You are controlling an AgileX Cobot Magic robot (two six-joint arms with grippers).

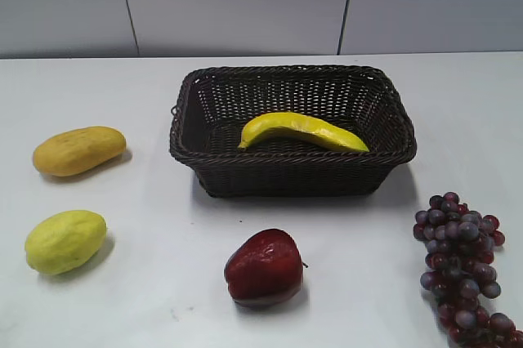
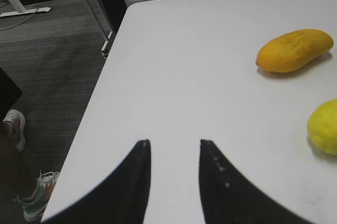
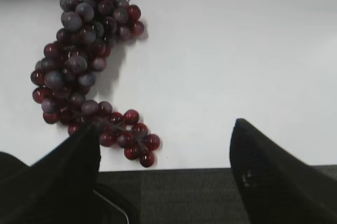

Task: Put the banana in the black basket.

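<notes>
The banana (image 1: 301,130) is long, curved and bright yellow. It lies inside the black basket (image 1: 392,163), a dark woven wicker basket at the middle back of the white table. Neither gripper shows in the exterior view. My left gripper (image 2: 174,142) is open and empty over the table's left front edge. My right gripper (image 3: 166,126) is wide open and empty above the table's front edge, next to the grapes.
An orange-yellow oval fruit (image 1: 79,150) (image 2: 295,50) and a yellow-green oval fruit (image 1: 65,241) (image 2: 324,126) lie at the left. A dark red apple (image 1: 264,269) sits in front of the basket. Purple grapes (image 1: 462,266) (image 3: 84,61) lie at the right front.
</notes>
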